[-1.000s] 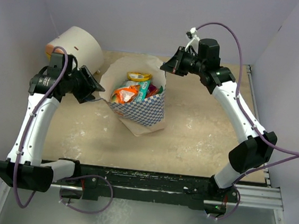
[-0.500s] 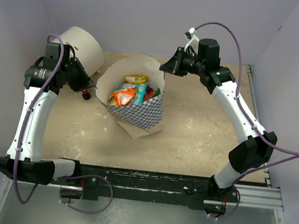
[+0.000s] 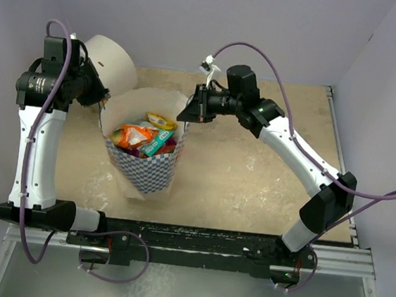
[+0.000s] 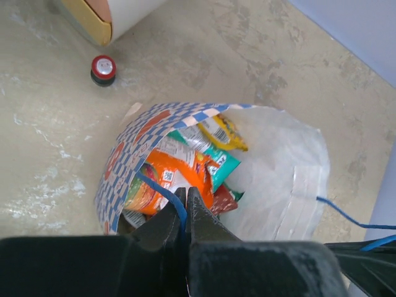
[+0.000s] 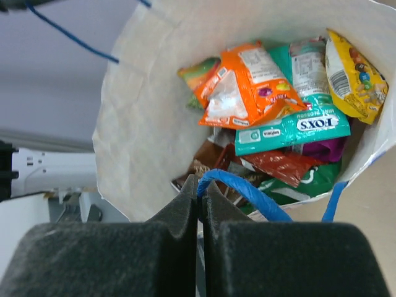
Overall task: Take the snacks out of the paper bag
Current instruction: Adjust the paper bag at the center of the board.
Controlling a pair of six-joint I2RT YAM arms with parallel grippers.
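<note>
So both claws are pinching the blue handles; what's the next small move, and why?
Probably lift and tilt the paper bag: the left gripper and right gripper are each shut on a cord handle, and the snacks lie inside it.

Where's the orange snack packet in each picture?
Top external: the orange packet is left of centre, inside the paper bag.
Left wrist: in the middle, just above the left end effector.
Right wrist: upper middle.
Shared landmark: the teal packet lies against it in every view.
</note>
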